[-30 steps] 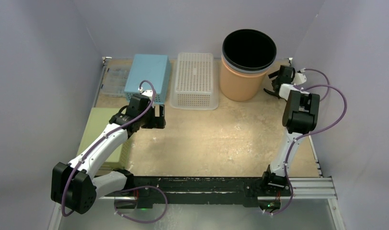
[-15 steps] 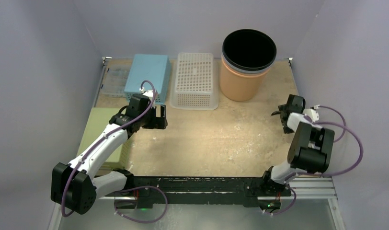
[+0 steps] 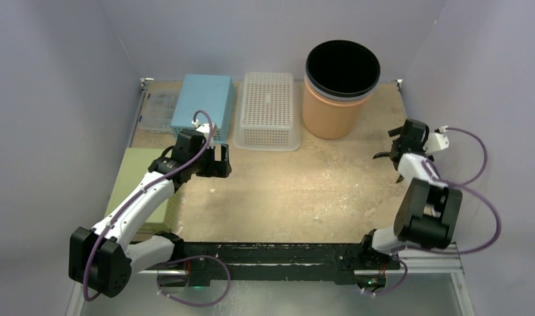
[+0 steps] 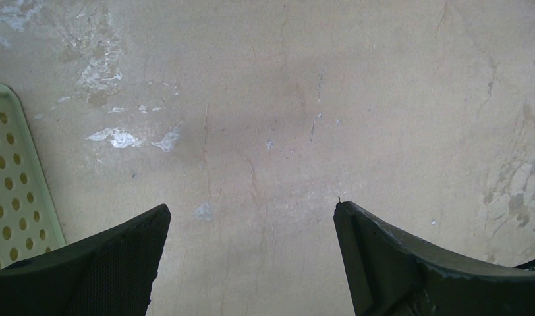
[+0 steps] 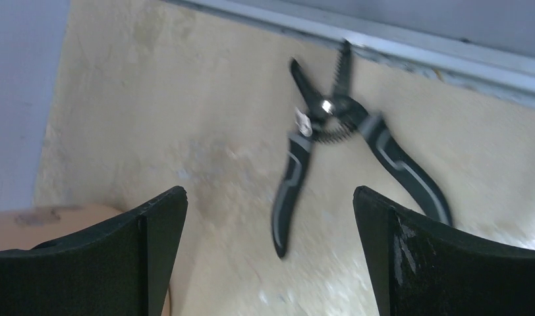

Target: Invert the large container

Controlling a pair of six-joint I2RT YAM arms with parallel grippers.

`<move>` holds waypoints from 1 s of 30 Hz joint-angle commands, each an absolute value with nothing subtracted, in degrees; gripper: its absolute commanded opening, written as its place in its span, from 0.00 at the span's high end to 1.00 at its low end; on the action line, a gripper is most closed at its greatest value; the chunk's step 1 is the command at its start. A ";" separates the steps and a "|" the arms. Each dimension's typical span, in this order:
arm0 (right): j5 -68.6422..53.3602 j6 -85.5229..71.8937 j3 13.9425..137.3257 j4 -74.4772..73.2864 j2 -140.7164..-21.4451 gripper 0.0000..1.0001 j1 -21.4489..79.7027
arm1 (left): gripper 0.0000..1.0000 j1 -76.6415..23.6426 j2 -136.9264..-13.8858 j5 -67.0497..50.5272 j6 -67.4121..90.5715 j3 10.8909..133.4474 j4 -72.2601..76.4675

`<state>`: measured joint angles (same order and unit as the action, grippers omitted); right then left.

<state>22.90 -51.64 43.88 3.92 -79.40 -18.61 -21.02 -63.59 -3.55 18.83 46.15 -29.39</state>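
Note:
The large container (image 3: 337, 92) is an orange tub with a black rim. It stands upright, mouth up, at the back right of the table. An orange surface low at the left of the right wrist view (image 5: 47, 224) may be its side. My right gripper (image 3: 393, 155) is open and empty, near the table's right edge, in front of and to the right of the container, apart from it; its jaws (image 5: 268, 191) stand wide. My left gripper (image 3: 220, 161) is open and empty over bare table at centre left (image 4: 252, 207).
Black pliers (image 5: 331, 131) lie open on the table ahead of the right gripper, near a metal rail (image 5: 449, 52). A white perforated basket (image 3: 269, 108) and a blue box (image 3: 203, 99) stand at the back. A green basket stands left; a perforated edge (image 4: 8, 184) shows beside the left finger.
My right arm has drawn back from beside the container toward the near right side of the table. The container has not moved. My left arm is almost still.

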 commanded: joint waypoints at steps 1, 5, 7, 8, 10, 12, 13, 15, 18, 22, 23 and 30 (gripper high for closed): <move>22.35 -47.28 54.95 8.95 -93.03 0.01 -18.54 | 0.06 -20.74 -62.89 -4.40 17.79 46.03 -27.23; 21.07 -46.95 66.19 8.26 -105.36 0.02 -18.62 | 0.06 -20.74 -63.27 -4.10 17.84 46.05 -27.29; 20.80 -47.95 67.84 10.03 -108.23 0.02 -18.63 | 0.06 -20.80 -63.44 -3.84 17.93 46.05 -27.31; 20.66 -48.80 68.22 10.77 -109.46 0.02 -18.74 | 0.06 -20.79 -63.58 -3.79 17.93 46.04 -27.40; 19.63 -50.17 69.45 9.94 -111.77 0.02 -19.31 | 0.06 -20.78 -63.78 -3.61 17.93 46.01 -27.43; 20.14 -51.79 71.95 3.51 -113.67 0.02 -19.65 | 0.06 -20.77 -63.96 -3.30 18.03 46.05 -27.51; 20.72 -52.19 72.09 1.36 -113.91 0.02 -19.68 | 0.06 -20.79 -63.98 -3.31 18.02 46.05 -27.47; 21.91 -53.61 69.12 0.20 -112.88 0.01 -19.76 | 0.06 -20.74 -64.26 -3.29 18.02 46.05 -27.51; 22.17 -55.66 62.24 -1.91 -109.11 0.01 -20.00 | 0.06 -20.76 -64.55 -3.71 17.94 46.03 -27.44; 23.24 -58.24 51.65 -2.36 -100.32 0.01 -20.16 | 0.06 -20.77 -64.52 -4.04 17.93 46.03 -27.33; 24.38 -58.41 50.10 -3.78 -98.48 0.01 -20.23 | 0.06 -20.81 -64.39 -4.09 17.94 46.05 -27.27; 32.30 -58.11 36.19 -11.14 -83.26 0.01 -26.02 | 0.06 -20.82 -63.48 -5.12 17.90 45.97 -26.99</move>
